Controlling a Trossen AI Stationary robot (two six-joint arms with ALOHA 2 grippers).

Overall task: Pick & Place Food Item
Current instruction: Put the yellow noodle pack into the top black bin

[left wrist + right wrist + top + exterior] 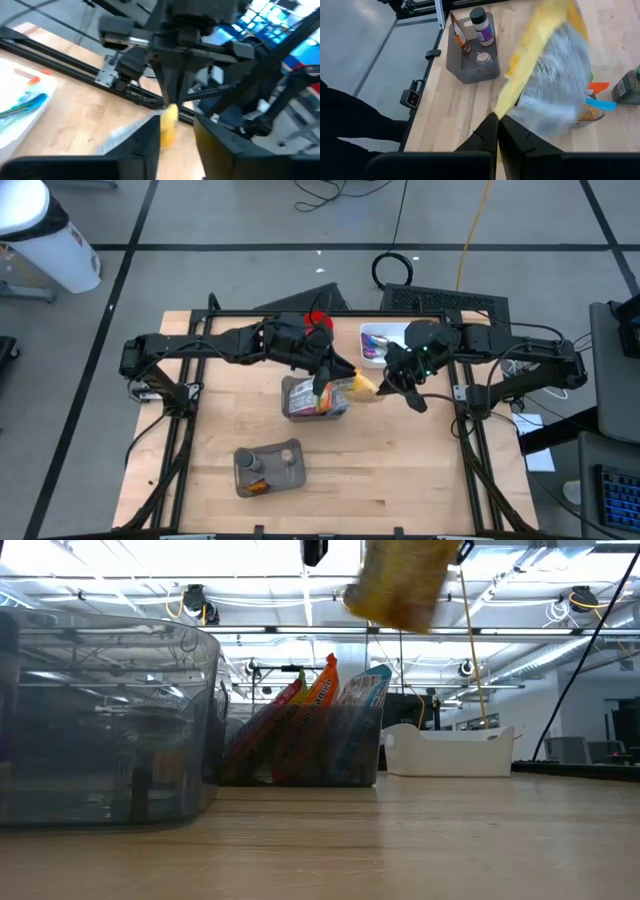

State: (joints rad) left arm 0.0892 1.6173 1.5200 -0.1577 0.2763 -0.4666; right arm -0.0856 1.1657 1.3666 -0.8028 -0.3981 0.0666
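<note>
High view showed the right gripper (385,385) at frame centre clamped on the yellow snack packet (362,384), lifted just beside the grey bin (315,398); the left gripper (322,385), fingers parted, appeared to be handing it off. Next likely called for carrying it to its container.

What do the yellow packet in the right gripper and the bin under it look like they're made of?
Yellow packet: thin flexible film, probably plastic or foil-lined; it bends and hangs limp from the shut right gripper. Bin: clear, smoke-tinted hard plastic; the snack packs inside show through its wall.

Both arms meet mid-table: right gripper (385,385) jaws pinched closed, left gripper (322,387) jaws apart
</note>
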